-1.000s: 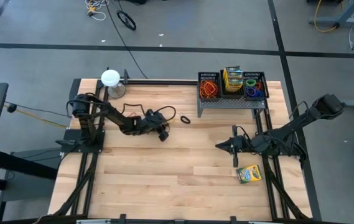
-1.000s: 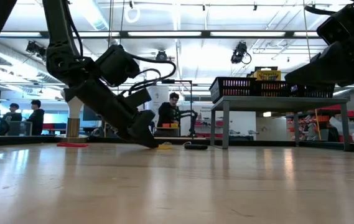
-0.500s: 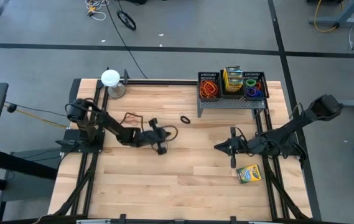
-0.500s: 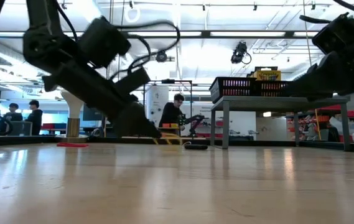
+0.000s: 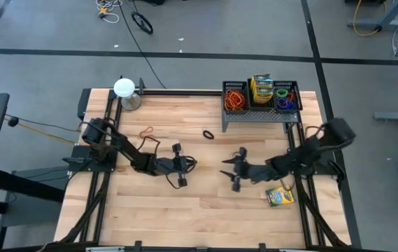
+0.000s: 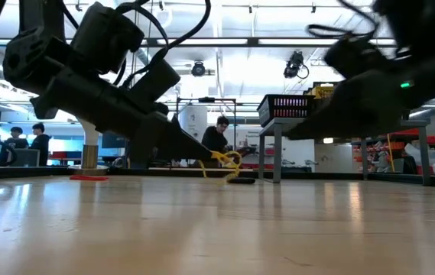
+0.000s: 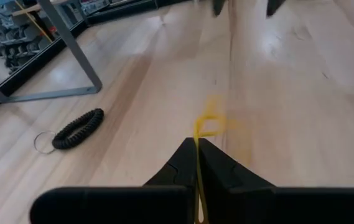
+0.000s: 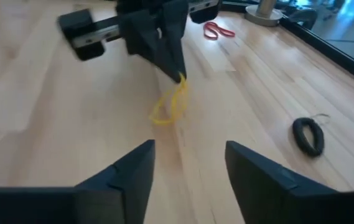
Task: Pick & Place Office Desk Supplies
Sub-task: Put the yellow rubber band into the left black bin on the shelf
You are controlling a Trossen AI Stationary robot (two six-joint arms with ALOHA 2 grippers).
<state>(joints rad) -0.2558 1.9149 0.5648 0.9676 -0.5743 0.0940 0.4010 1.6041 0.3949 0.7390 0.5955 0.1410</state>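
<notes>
A: Where is the left gripper right now?

B: Low over the middle of the wooden table, reaching toward the right arm. Its fingers are pinched together on a yellow rubber band, which hangs loose from the tips. The left wrist view shows the band running out between the two closed fingers.

A: And the right gripper?

B: It faces the left one across a small gap, near the table's centre. Its two fingers stand apart, and nothing sits between them. The yellow band dangles ahead of them, not touching.

A: Anything else lying on the table?

B: A black coiled band lies on the wood between the arms and the rack, with a thin ring beside it in the left wrist view. A red rubber band lies farther toward the left arm's base. A yellow-and-green crayon box lies flat near the right arm, just beside its forearm.

A: And the rack?

B: The black wire-mesh rack stands at the far edge on legs. One compartment holds orange and red bands, the middle one crayon boxes, the other blue and green bands. A white round-topped object stands at the far left corner
</notes>
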